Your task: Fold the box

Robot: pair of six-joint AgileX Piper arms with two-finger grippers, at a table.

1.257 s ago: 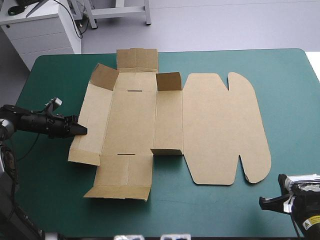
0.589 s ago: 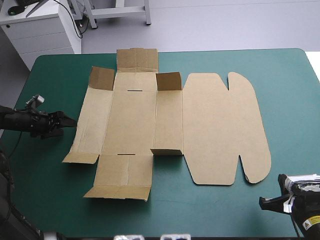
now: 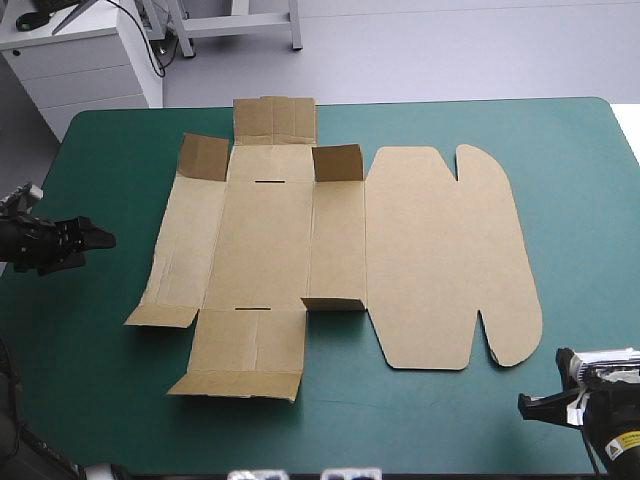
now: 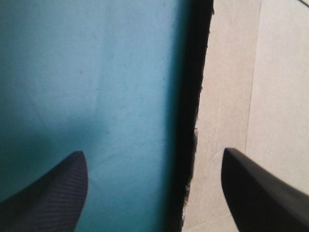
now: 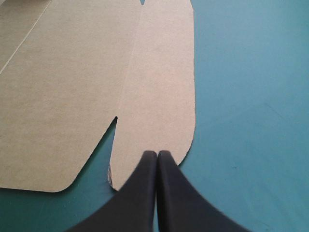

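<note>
The box [image 3: 340, 250] lay flat on the middle of the teal-green surface [image 3: 580, 200], a matte brown board sheet, long axis left to right, rounded lid lobes at the right end. The left jaws stood wide apart off its left edge; the right jaws were pressed together near its rounded near-right lobe

1 box [image 3: 430, 260], 2 claws [image 3: 100, 239] [image 3: 524, 404].

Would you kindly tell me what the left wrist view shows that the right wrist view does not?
Only left wrist: the left gripper, open, near a straight, shadowed edge of the box. Only right wrist: the right gripper, shut, at a rounded flap with a notch. Both: brown box on the teal-green cover.
</note>
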